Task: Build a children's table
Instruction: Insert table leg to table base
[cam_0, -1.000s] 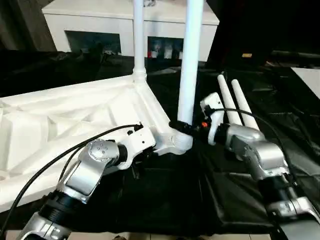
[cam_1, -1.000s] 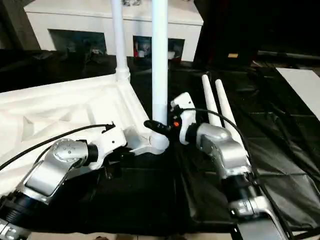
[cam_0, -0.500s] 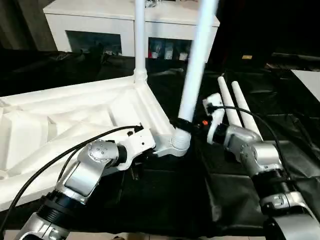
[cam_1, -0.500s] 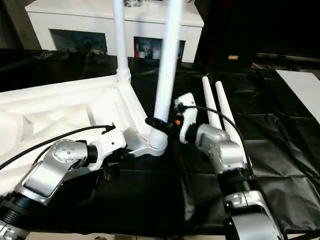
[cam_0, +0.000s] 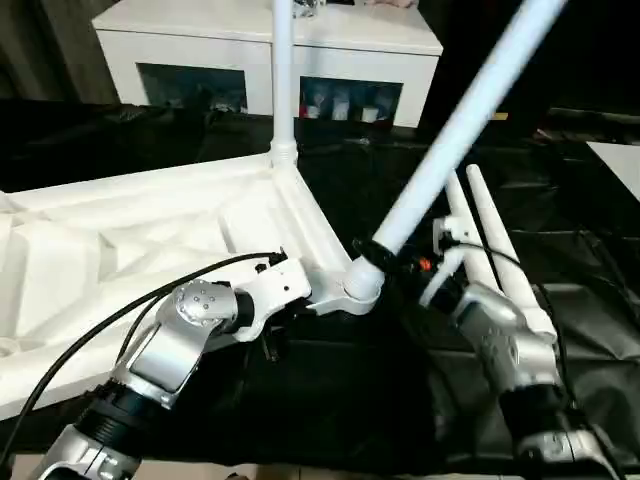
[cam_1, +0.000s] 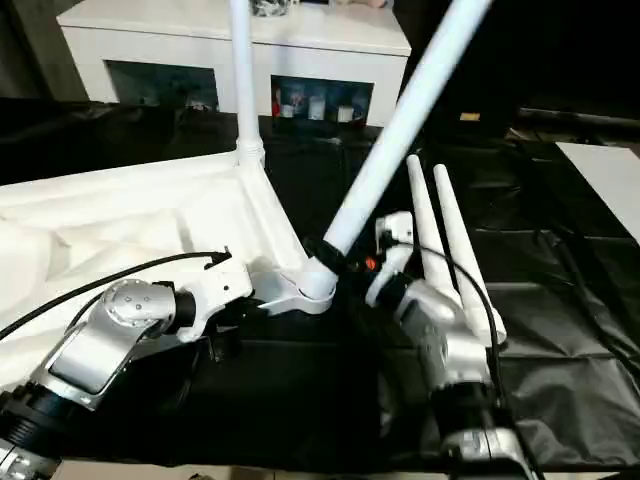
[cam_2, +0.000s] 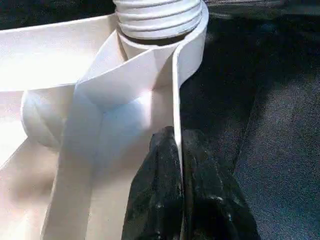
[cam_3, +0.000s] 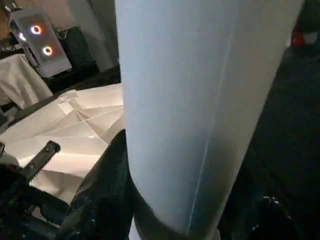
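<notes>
The white table top lies upside down on the black sheet. The left hand pinches its thin edge wall beside the near corner socket. The right hand grips a leg tilting steeply rightward from that socket. Another leg stands upright at the far corner; two spare legs lie alongside the right arm.

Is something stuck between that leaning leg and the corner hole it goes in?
Nothing visible is. The leaning leg has its lower end already at the corner socket of the tabletop, with the right gripper shut around it just above. The leg tilts far to the side, though, so it is not seated straight.
</notes>
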